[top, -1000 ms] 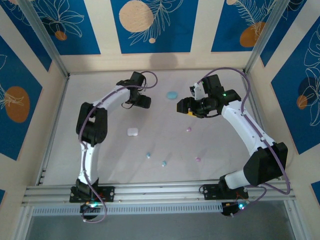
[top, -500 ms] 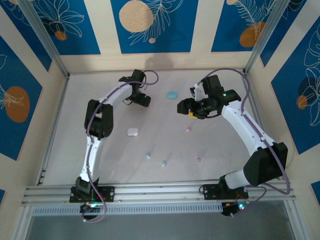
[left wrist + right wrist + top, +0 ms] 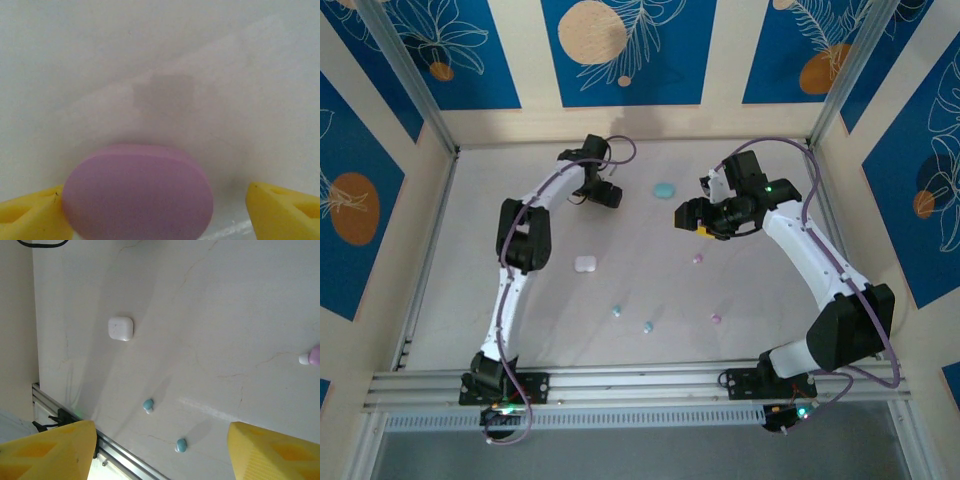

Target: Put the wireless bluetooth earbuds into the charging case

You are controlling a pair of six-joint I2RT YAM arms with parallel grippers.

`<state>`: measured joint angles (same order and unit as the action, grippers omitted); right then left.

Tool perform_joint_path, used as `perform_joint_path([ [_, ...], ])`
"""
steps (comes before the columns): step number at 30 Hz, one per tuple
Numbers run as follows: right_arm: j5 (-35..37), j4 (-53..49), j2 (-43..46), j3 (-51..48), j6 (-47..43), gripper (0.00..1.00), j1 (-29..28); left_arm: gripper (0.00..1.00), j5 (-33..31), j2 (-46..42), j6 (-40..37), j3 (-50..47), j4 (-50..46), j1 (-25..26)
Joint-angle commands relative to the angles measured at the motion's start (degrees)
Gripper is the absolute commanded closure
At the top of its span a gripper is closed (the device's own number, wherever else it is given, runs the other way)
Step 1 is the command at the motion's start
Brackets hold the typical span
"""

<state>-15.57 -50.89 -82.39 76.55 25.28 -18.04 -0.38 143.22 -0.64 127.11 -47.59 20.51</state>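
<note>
Left gripper is standing wide open, a pink charging case sitting between its pads, touching the one at frame left, clear of the other. Right gripper is gaping empty. Two light blue earbuds are lying lower centre of the right wrist frame, a pink earbud at its right edge.

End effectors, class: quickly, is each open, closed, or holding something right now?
Left end effector: open, pink case between its fingers, not clamped.
Right end effector: open, holding nothing.
</note>
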Motion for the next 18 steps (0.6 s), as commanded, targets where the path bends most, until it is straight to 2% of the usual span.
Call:
perform_joint_path([
  [1, -0.53, -1.8, -0.87, 2.03, -0.93, 0.3, -0.05, 0.19, 2.18, 1.53, -1.2, 2.65, -2.51, -1.09],
  [11, -0.6, -1.82, -1.32, 2.36, -1.19, 0.3, 0.2, 0.43, 2.93, 1.01, 0.15, 3.29, -4.5, -1.0],
  [15, -0.03, -1.5, -1.33, 1.76, -1.72, 0.3, 0.88, 0.45, 5.8, -1.17, 2.51, 2.03, -6.96, 0.3],
  [18, 1.8, -1.04, -0.67, 0.69, -2.27, 0.3, 1.69, 0.45, 7.08, -5.49, 4.89, -4.77, -4.62, 2.79],
])
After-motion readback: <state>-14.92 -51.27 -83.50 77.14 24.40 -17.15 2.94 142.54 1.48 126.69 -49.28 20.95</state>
